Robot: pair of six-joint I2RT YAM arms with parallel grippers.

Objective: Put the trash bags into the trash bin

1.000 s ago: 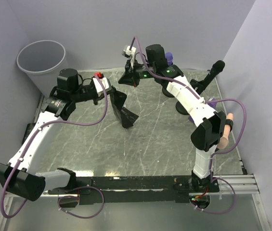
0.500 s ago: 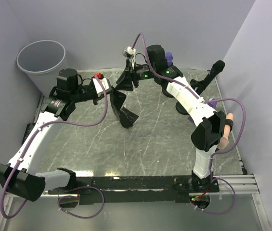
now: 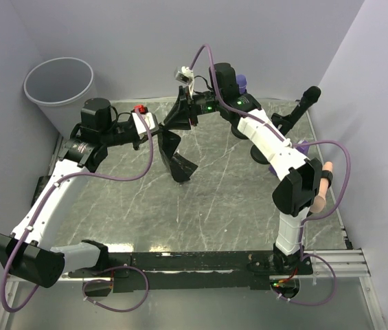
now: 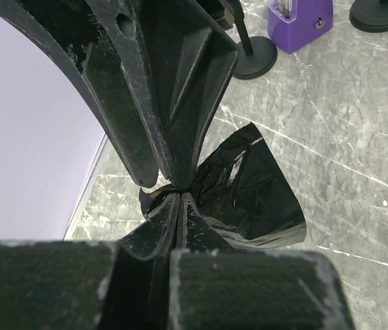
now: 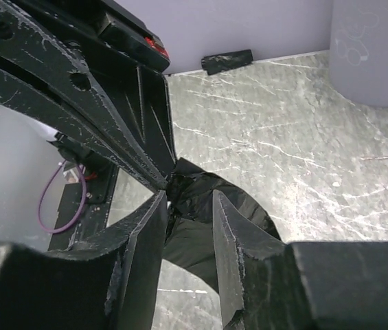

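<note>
A black trash bag point(image 3: 180, 163) hangs over the middle of the table, pinched at its top by my left gripper point(image 3: 161, 136). In the left wrist view that gripper point(image 4: 178, 195) is shut on the bag point(image 4: 248, 185), which fans out beyond the fingertips. My right gripper point(image 3: 178, 118) reaches in from the back right, tips meeting the left's. In the right wrist view it point(image 5: 189, 196) stands open, one finger on each side of the bag's gathered top point(image 5: 194, 220). The light grey trash bin point(image 3: 60, 86) stands at the back left corner and shows again as the bin point(image 5: 372, 48) at the upper right.
A small flat black piece point(image 5: 228, 60) lies at the foot of the left wall. A purple box point(image 4: 300, 20) and black round stand bases point(image 4: 255, 55) sit at the back right. Grey walls close in the table on three sides.
My right gripper has opened and swung down and left to the bag's top beside the left gripper. The left arm and the hanging bag have stayed put.
</note>
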